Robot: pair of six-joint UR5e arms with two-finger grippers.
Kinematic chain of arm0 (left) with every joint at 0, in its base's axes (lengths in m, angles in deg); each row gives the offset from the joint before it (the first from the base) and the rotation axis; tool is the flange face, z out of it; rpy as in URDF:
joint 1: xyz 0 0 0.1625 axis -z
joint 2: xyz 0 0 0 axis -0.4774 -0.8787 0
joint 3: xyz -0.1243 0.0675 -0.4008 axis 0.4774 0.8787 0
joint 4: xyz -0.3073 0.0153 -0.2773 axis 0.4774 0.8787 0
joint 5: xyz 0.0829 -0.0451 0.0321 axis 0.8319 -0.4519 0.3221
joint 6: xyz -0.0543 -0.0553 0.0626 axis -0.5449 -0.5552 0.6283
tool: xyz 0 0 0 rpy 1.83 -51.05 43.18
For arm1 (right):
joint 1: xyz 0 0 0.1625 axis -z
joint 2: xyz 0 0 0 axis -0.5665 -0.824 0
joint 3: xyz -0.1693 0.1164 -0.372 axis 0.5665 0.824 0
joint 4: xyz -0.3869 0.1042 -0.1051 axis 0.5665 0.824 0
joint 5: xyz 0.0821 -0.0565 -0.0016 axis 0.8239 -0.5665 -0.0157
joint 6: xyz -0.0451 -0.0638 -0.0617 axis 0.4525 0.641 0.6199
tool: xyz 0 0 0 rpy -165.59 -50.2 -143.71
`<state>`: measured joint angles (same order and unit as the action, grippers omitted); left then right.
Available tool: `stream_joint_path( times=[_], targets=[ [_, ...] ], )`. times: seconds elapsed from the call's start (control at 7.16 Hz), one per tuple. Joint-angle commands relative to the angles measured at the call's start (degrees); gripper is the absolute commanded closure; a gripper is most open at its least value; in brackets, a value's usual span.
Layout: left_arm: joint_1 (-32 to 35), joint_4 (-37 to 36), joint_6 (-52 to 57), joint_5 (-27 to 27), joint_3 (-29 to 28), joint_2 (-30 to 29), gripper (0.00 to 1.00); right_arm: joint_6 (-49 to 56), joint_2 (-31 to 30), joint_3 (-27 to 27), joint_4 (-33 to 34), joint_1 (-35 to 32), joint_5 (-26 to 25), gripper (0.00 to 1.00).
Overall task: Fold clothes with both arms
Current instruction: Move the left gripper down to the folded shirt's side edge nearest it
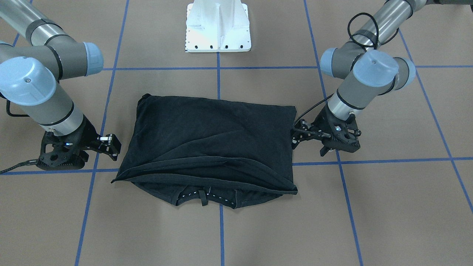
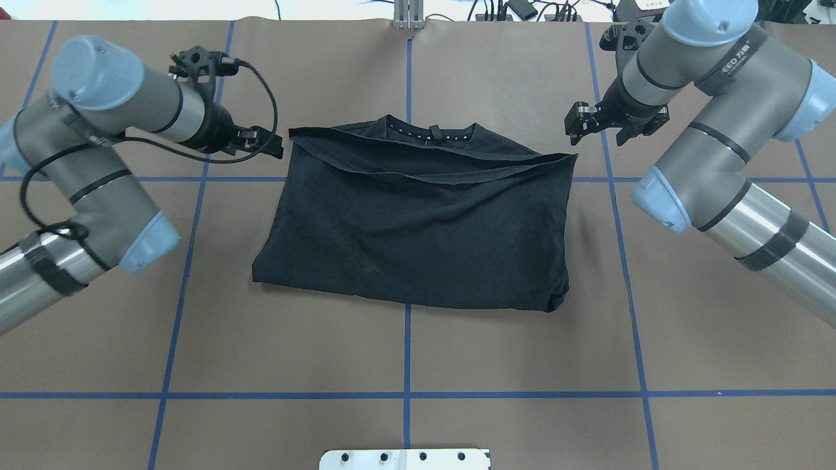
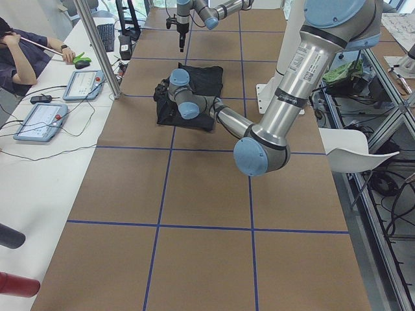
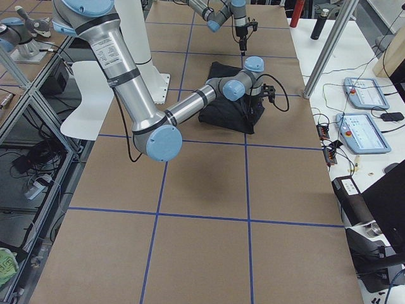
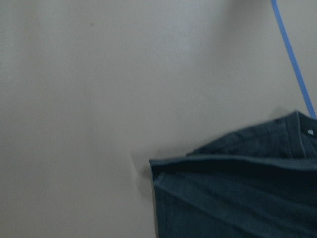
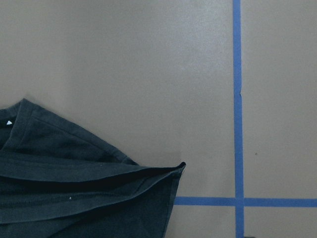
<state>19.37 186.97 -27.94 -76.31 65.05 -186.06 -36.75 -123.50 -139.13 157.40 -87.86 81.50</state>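
Jaws, both sides: apart. Silver-grey tubular left arm (image 2: pixel 124 104) at 10 o'clock of folded black T-shirt (image 2: pixel 411 228), right arm (image 2: pixel 705 39) at 2 o'clock. Shirt lies mid brown worktop (image 2: pixel 522 391).

The black T-shirt (image 2: pixel 411 241) was soft, matt knitted cloth with stitched hems. The brown table (image 2: pixel 522 365) looked matt and paper-like, and its blue tape lines (image 2: pixel 407 391) were slightly shiny. The left silver-grey tubular arm (image 2: pixel 39 277) and right silver-grey tubular arm (image 2: pixel 816 271) showed brushed metal, with smooth light blue plastic joint caps (image 2: pixel 98 62). The white pedestal base (image 1: pixel 218 26) was glossy painted metal.
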Motion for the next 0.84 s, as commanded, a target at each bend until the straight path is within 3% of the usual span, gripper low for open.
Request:
stream_joint_path(
  times=[0.0, 0.28, 0.42, 0.7],
  targets=[
    [-2.7, 0.7, -1.0, -2.3, 6.2, 6.3, 0.00, 0.4, -3.0, -4.5, -0.1, 0.1, 0.4, 0.01],
    [-9.4, 10.6, -9.7, 0.4, 6.2, 10.5, 0.00, 0.4, -3.2, -4.9, -0.2, 0.3, 0.3, 0.01],
    [-12.8, 10.9, -12.4, 4.3, 6.0, 10.6, 0.00, 0.4, -3.3, -4.9, -0.2, 0.3, 0.2, 0.01],
    [-13.6, 11.0, -12.2, 4.6, 4.7, 10.7, 0.01, 0.4, -3.3, -4.9, -0.2, 0.4, 0.2, 0.01]
  ],
)
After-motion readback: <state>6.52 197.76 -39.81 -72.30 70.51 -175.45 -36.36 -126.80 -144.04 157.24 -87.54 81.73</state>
